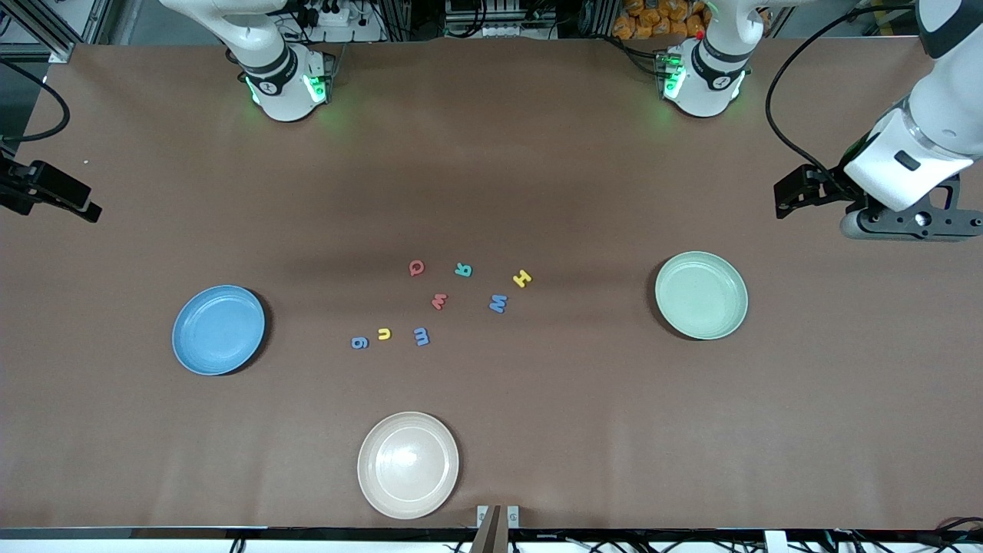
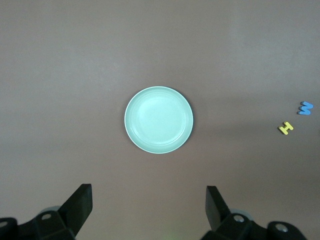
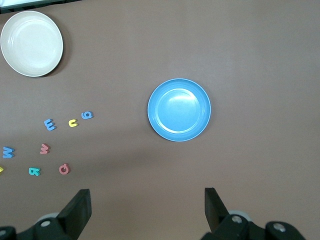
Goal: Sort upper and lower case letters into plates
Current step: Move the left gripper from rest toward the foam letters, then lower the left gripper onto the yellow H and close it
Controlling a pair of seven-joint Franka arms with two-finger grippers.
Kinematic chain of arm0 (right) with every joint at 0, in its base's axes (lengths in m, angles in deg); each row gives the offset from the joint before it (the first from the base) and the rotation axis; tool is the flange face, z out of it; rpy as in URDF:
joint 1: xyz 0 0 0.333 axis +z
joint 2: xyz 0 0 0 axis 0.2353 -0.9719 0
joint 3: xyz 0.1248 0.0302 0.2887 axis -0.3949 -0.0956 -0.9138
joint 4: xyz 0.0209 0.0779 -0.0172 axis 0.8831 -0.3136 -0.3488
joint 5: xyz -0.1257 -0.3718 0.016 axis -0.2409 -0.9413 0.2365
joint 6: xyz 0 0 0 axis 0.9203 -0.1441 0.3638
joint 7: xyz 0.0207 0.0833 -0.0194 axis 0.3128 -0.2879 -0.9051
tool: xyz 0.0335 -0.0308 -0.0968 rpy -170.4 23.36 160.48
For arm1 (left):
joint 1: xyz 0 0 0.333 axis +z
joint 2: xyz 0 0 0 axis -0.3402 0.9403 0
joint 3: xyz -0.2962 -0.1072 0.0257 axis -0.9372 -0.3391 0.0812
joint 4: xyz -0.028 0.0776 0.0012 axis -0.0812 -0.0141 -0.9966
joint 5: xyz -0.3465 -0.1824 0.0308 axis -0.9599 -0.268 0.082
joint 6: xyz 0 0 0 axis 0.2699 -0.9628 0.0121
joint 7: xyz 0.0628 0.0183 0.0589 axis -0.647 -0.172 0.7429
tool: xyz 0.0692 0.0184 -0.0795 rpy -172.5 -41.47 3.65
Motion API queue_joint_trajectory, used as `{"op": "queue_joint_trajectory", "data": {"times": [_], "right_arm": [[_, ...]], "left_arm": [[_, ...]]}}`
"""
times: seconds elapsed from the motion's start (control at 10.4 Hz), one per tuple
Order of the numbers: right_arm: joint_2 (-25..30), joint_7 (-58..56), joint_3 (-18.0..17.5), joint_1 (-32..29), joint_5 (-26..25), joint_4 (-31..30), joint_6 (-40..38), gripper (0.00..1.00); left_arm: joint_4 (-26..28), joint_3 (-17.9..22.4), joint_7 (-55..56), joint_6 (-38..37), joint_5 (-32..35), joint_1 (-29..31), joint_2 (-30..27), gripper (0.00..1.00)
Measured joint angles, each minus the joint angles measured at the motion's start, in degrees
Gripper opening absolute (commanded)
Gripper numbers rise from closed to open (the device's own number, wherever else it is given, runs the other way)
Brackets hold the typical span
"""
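Eight small letters lie in the middle of the table: red Q (image 1: 415,267), teal R (image 1: 463,269), yellow H (image 1: 522,278), red w (image 1: 439,301), blue W (image 1: 498,303), blue g (image 1: 359,342), yellow u (image 1: 384,333) and blue m (image 1: 421,336). The blue plate (image 1: 219,330) sits toward the right arm's end and the mint plate (image 1: 701,296) toward the left arm's end; both hold nothing. My left gripper (image 1: 791,193) hangs open high up, close to the mint plate (image 2: 158,120). At the other end my right gripper (image 1: 73,201) is open, with the blue plate (image 3: 179,109) in its wrist view.
A cream plate (image 1: 408,465) with nothing in it lies near the table's front edge, nearer the front camera than the letters. Brown paper covers the table. Both arm bases stand along the edge away from the camera.
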Motion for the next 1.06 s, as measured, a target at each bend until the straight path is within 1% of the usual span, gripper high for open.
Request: {"op": "queue_joint_trajectory", "data": {"times": [0.38, 0.58, 0.67, 0.77, 0.96, 1.06], "right_arm": [[0.00, 0.00, 0.00, 0.00, 0.00, 0.00, 0.00, 1.00], [0.00, 0.00, -0.02, 0.00, 0.00, -0.01, 0.00, 1.00], [-0.01, 0.00, -0.03, 0.01, 0.00, -0.01, 0.00, 1.00], [-0.02, 0.00, -0.04, 0.01, 0.00, 0.00, 0.01, 1.00], [-0.04, 0.00, -0.05, 0.01, 0.00, -0.01, 0.01, 1.00], [-0.05, 0.00, -0.05, 0.02, 0.00, -0.01, 0.01, 1.00]], "left_arm": [[-0.05, 0.56, -0.03, 0.11, 0.00, -0.07, 0.03, 1.00], [0.69, -0.59, -0.07, 0.00, 0.00, -1.54, 0.85, 1.00], [1.60, -1.15, 0.23, 0.00, -0.10, -3.43, 1.82, 1.00], [2.26, -1.42, 3.23, 0.06, -1.22, -6.20, 3.48, 1.00], [2.59, -1.87, 15.19, 1.27, -2.67, -12.76, 7.84, 1.00], [2.63, -1.98, 20.13, 3.22, -2.90, -15.66, 9.84, 1.00]]}}
